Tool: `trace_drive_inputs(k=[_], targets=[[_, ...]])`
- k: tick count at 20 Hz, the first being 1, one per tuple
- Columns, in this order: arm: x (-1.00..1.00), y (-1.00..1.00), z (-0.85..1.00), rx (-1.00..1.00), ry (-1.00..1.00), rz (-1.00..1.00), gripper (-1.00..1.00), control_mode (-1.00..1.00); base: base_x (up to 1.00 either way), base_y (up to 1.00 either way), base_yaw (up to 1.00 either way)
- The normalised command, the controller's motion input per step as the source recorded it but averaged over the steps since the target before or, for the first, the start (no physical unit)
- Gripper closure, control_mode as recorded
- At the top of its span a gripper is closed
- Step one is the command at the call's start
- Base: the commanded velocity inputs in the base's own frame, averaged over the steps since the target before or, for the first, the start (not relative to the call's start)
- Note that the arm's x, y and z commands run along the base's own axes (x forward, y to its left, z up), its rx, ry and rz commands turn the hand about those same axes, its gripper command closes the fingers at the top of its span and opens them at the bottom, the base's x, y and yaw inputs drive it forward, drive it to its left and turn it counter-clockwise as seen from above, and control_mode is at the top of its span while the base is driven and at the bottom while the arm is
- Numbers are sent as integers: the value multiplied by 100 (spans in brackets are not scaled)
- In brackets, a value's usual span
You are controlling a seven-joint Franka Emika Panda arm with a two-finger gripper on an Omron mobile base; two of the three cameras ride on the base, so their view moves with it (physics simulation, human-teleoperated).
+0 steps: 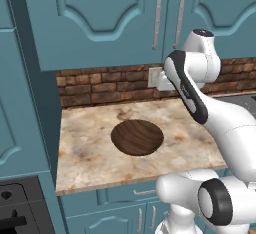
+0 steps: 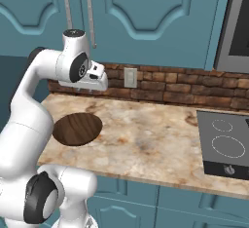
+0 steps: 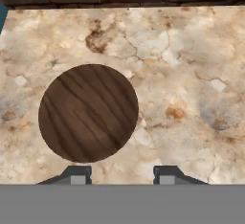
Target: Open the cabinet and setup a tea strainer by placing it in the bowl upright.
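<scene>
The cabinet (image 1: pixel 100 23) (image 2: pixel 146 17) hangs above the counter with both arched teal doors shut, their long silver handles side by side. The dark wooden bowl (image 1: pixel 137 137) (image 2: pixel 78 128) (image 3: pixel 88 114) sits on the marble counter with nothing in it. The tea strainer is out of view. My gripper (image 2: pixel 90 88) (image 3: pixel 122 175) hovers above the counter below the cabinet, pointing down, open, with nothing between its fingers. In the hand view the bowl lies just up and left of the fingertips.
A brick backsplash with a white outlet (image 2: pixel 130 77) runs behind the counter (image 1: pixel 90 153). A black cooktop (image 2: pixel 226 144) lies at the right. A tall teal unit (image 1: pixel 20 103) walls off the left side. Small drawers and doors (image 1: pixel 135 193) sit below the counter edge.
</scene>
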Motion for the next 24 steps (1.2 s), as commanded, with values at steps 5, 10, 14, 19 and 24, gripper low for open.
trace_drive_inputs(k=[5, 10, 14, 19, 24], targets=[[2, 13, 2, -8, -12, 0, -100, -100, 0, 0, 0], [0, -13, 29, -14, -29, -1, -100, -100, 0, 0, 0], [0, -11, 69, -3, -37, 0, -100, -100, 0, 0, 0], [-2, -18, 85, 0, -28, -1, -100, -100, 0, 0, 0], [-2, -6, 74, 8, -15, -1, -100, -100, 0, 0, 0]])
